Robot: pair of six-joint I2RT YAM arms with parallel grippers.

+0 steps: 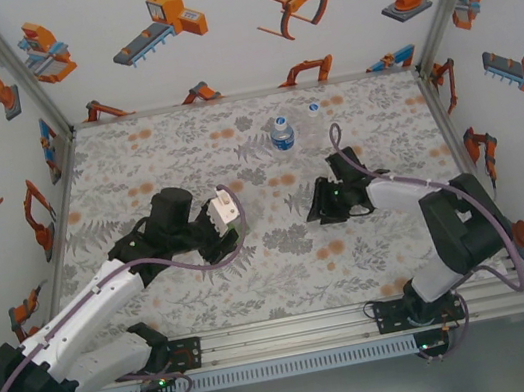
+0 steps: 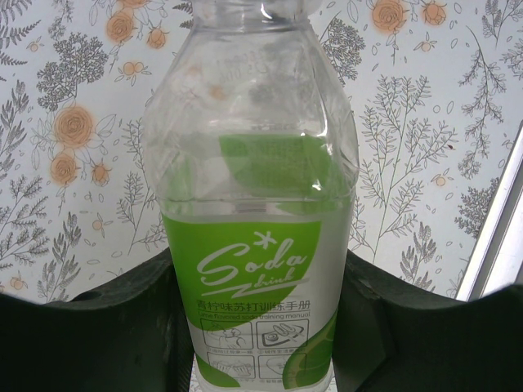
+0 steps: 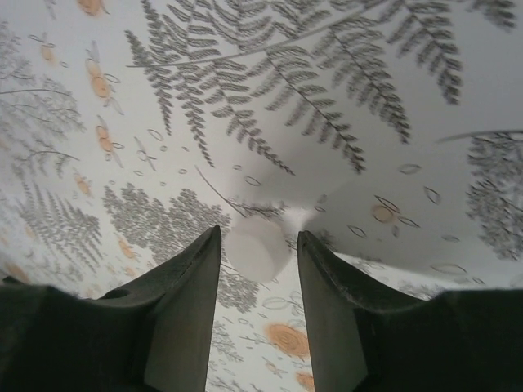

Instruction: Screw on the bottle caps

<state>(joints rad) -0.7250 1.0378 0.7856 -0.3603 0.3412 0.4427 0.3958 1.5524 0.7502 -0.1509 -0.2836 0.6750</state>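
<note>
Left hand clenched on the green-label bottle; right hand straddles a cap on the desk, grip unclear, so it should pinch the cap level and centred before lifting.

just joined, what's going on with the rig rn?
Bottle-capping job. The left gripper is shut on the green-label bottle. The right gripper is down at the floral cloth, its fingers straddling a white cap lying there. I can't tell whether the cap is pinched yet. The blue-label bottle stands upright toward the far side of the table, away from both grippers.
</note>
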